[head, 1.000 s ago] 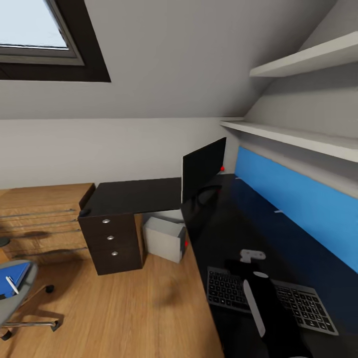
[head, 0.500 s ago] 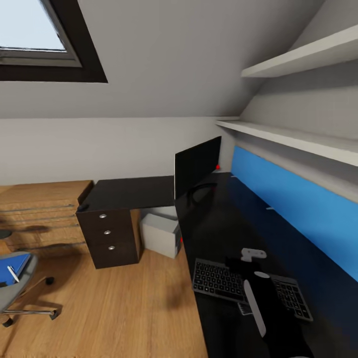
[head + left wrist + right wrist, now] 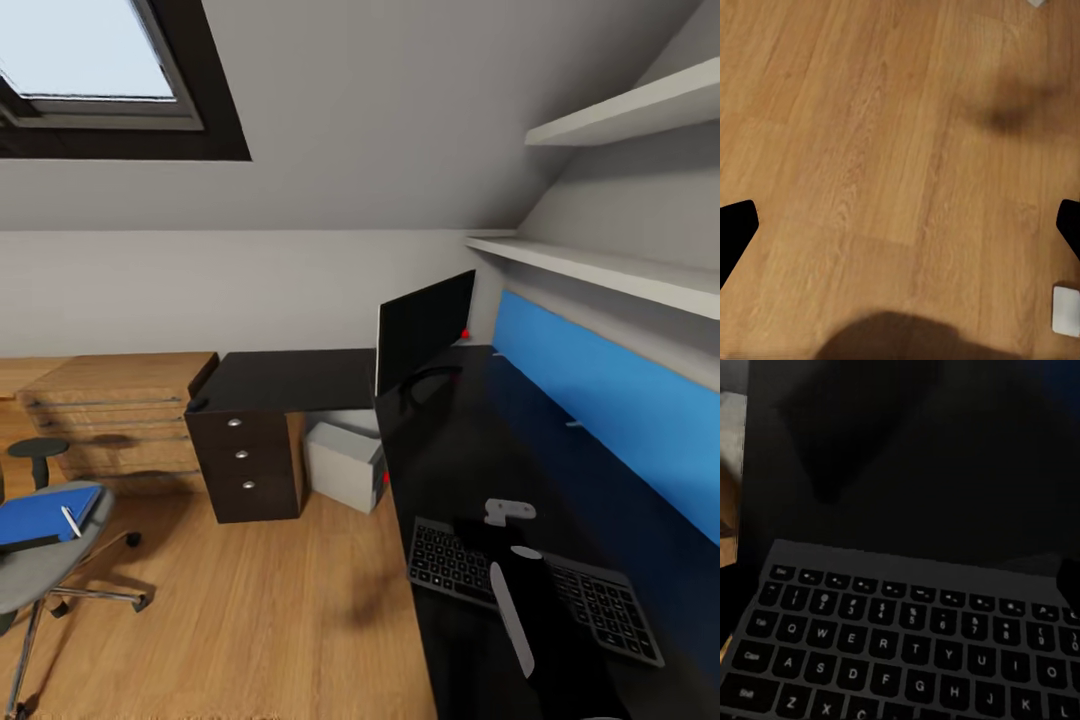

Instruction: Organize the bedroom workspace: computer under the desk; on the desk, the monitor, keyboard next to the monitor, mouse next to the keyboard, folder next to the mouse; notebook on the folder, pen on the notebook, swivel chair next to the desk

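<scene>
Head view: keyboard lies on glossy black desk.

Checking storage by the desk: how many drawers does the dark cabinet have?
3, stacked in the dark cabinet under the desk's left wing: top, middle, bottom.

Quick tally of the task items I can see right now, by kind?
Monitor: 1
Keyboard: 1
Computer: 1
Folder: 1
Pen: 1
Swivel chair: 1
Desk: 1
Total: 7
</scene>
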Robot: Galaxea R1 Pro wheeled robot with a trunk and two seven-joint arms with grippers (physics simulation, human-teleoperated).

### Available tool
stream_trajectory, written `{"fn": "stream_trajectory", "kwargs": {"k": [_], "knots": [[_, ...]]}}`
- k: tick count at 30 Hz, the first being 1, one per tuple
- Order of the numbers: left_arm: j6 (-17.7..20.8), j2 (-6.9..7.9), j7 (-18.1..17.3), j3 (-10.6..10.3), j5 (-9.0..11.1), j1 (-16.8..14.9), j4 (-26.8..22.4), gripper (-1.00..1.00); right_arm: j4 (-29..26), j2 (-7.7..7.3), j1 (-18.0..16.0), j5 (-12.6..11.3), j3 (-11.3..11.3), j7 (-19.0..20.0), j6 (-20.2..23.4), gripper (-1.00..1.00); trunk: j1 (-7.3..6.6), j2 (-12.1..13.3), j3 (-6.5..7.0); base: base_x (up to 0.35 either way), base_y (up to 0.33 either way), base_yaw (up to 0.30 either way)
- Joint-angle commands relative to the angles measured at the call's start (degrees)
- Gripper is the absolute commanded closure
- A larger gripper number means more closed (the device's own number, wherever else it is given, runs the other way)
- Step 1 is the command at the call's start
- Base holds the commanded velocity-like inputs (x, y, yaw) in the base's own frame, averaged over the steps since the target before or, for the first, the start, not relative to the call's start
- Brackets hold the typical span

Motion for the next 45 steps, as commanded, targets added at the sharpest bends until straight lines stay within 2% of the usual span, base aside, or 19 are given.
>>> {"fn": "stream_trajectory", "kwargs": {"k": [1,13,30,45], "knots": [[-0.17,0.01,-0.31,-0.4,0.61,-0.06,0.09,-1.0,-0.2,0.01,-0.03,-0.06,-0.06,-0.14,0.3,-1.0,0.0,-0.05,-0.14,-0.001,-0.007,0.155],[-0.17,0.01,-0.29,-0.39,0.61,-0.05,0.09,-1.0,-0.46,-0.13,-0.03,-0.06,-0.08,-0.14,0.29,-1.0,0.0,-0.05,-0.65,0.0,-0.186,0.085],[-0.17,0.01,-0.29,-0.35,0.61,-0.06,0.09,-1.0,-0.4,-0.05,-0.03,-0.06,-0.08,-0.18,0.28,-1.0,0.0,-0.05,-0.67,-0.037,-0.082,0.009],[-0.18,0.01,-0.29,-0.38,0.61,-0.06,0.09,-1.0,-0.41,-0.14,-0.03,-0.05,-0.08,-0.08,0.21,-1.0,0.0,-0.05,-1.21,-0.005,-0.161,0.119]]}}
